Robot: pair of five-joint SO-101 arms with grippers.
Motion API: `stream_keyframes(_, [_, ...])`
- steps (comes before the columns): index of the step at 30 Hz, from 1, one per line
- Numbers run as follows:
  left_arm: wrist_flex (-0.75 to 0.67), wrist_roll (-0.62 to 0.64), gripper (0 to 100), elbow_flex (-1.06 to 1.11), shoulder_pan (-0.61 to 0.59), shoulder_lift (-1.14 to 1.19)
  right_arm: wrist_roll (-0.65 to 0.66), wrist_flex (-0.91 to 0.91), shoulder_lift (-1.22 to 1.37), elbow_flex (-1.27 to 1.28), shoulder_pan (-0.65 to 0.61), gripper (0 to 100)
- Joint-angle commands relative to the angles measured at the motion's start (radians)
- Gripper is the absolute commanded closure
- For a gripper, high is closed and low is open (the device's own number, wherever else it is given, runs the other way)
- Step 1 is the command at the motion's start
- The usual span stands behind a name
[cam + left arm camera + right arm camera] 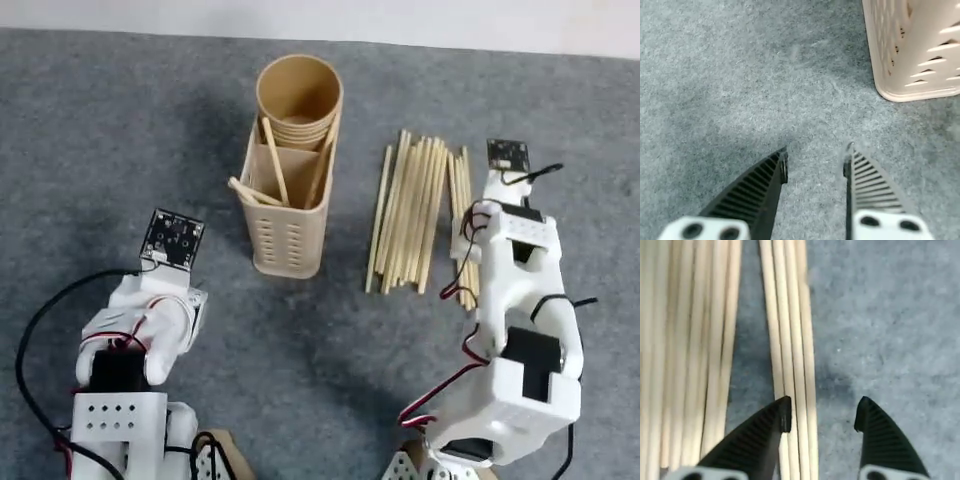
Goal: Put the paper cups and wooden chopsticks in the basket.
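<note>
Holding their fingers apart, the right gripper [825, 402] hangs over loose wooden chopsticks [790, 315], the left gripper [817, 152] beside the basket [285, 235]; the high view shows stacked paper cups [298, 90] and more chopsticks inside.

Stacked paper cups [298, 92] stand in the basket [288, 240]; chopsticks [410, 215] lie beside it.

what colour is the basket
Beige, with rows of small slots in its wall; the high view shows the basket best.
</note>
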Motion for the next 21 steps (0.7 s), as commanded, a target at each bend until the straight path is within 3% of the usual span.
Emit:
stream_keyframes(1, [-0.017,-0.003,79,-0.002,0.010,-0.007,0.044,-0.065,-0.005,-0.028,0.004,77.9])
stream_keyframes(11, [-0.014,-0.003,79,-0.002,0.007,-0.007,0.048,-0.070,0.186,-0.064,0.008,78.3])
stream_keyframes(18, [-0.017,-0.003,79,-0.002,0.007,-0.007,0.048,-0.001,0.223,-0.143,0.010,98.2])
stream_keyframes(21, [-0.017,-0.003,79,-0.002,0.007,-0.007,0.046,0.074,0.222,-0.200,0.004,99.3])
